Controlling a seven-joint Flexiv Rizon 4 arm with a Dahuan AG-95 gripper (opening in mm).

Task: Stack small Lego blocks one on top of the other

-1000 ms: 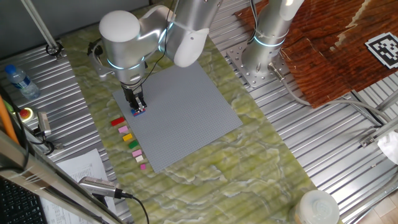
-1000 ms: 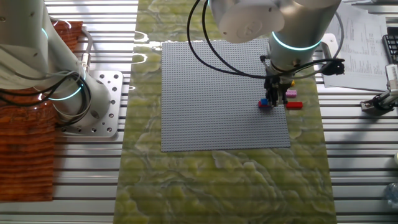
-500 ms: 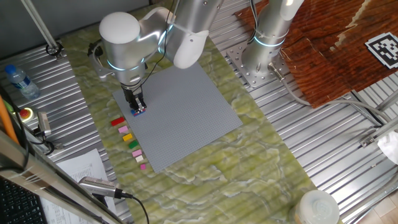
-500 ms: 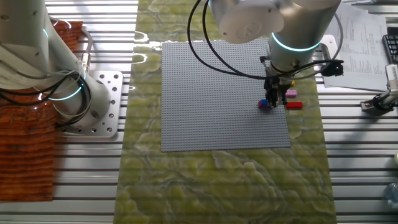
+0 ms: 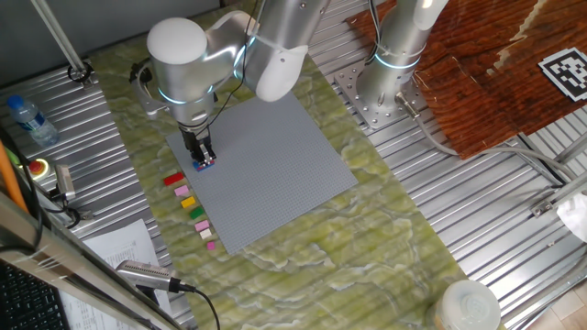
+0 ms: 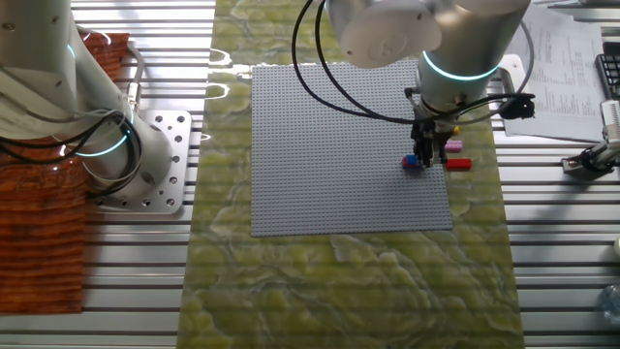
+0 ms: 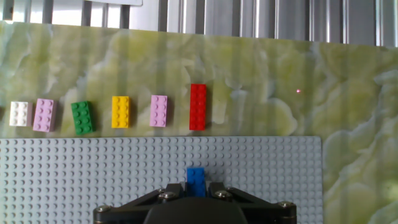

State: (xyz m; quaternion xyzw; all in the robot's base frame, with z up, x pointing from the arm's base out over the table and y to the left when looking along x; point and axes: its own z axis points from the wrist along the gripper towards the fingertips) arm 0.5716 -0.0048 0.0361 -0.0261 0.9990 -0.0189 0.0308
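Near the plate edge, where we stand: our gripper is low over the grey studded plate, close to the edge that faces the row of loose bricks.
Tool state: the two fingers stand narrow on both sides of the blue brick; we judge that they grip it, but the contact itself is hidden under the hand.
Blue brick: it sits on another brick on the plate, between the fingers, its far end showing in front of them. In the side views it is only a small blue spot under the gripper, and there seems to be a bit of pink or red colour with it, from the brick below.
Red brick: it lies flat on the green mat, just beyond the plate edge, straight ahead of the blue brick and apart from it.
Other bricks: pink, yellow, green, a second pink and white lie in one row beside the red one, all single.
Done, as we judge: the blue brick is placed, or almost placed, on top of a red or pink brick on the plate.
Left, as we judge: to let go, fetch the red brick and press it on top.
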